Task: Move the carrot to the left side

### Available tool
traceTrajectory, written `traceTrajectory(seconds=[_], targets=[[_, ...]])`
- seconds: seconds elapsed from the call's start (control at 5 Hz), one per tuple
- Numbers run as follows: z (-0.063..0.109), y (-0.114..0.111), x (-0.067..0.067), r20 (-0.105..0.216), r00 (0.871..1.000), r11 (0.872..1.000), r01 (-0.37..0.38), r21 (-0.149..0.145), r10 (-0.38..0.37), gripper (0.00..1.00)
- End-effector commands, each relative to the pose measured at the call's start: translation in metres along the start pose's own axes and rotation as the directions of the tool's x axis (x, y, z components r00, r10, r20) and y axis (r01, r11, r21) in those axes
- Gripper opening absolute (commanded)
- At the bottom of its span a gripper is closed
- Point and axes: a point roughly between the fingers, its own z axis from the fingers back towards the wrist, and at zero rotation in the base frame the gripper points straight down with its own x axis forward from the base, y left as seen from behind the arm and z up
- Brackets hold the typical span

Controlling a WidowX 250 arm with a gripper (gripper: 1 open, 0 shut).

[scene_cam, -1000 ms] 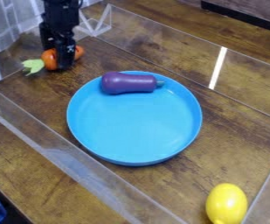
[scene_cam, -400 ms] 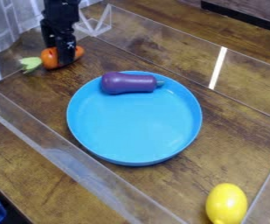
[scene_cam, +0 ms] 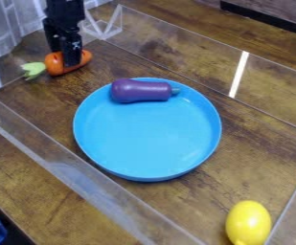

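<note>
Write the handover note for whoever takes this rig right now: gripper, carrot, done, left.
Gripper: open, pointing down, directly over the carrot; no grip visible.
Carrot: on the wooden table at the far left of the picture, green top toward the left edge, clear of the blue plate.
Eggplant lies on the plate; lemon sits at the near right.
Done: carrot appears placed on the left.
Left: lift the gripper clear.

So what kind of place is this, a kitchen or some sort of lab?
Most likely a robot test bench, not a kitchen: a wooden table walled by a clear plastic barrier, toy food such as the carrot and eggplant on a blue plate, and a black claw above.
</note>
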Motion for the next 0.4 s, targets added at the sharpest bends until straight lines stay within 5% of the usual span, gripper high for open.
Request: traceTrajectory(seconds=[0.0, 0.2], targets=[[0.0239, 0.0192, -0.0016, 0.056, 0.998, 0.998, -0.029, 0.051, 0.026, 1.0], [0.0234, 0.0219, -0.0019, 0.061, 0.998, 0.998, -0.029, 0.049, 0.026, 1.0]])
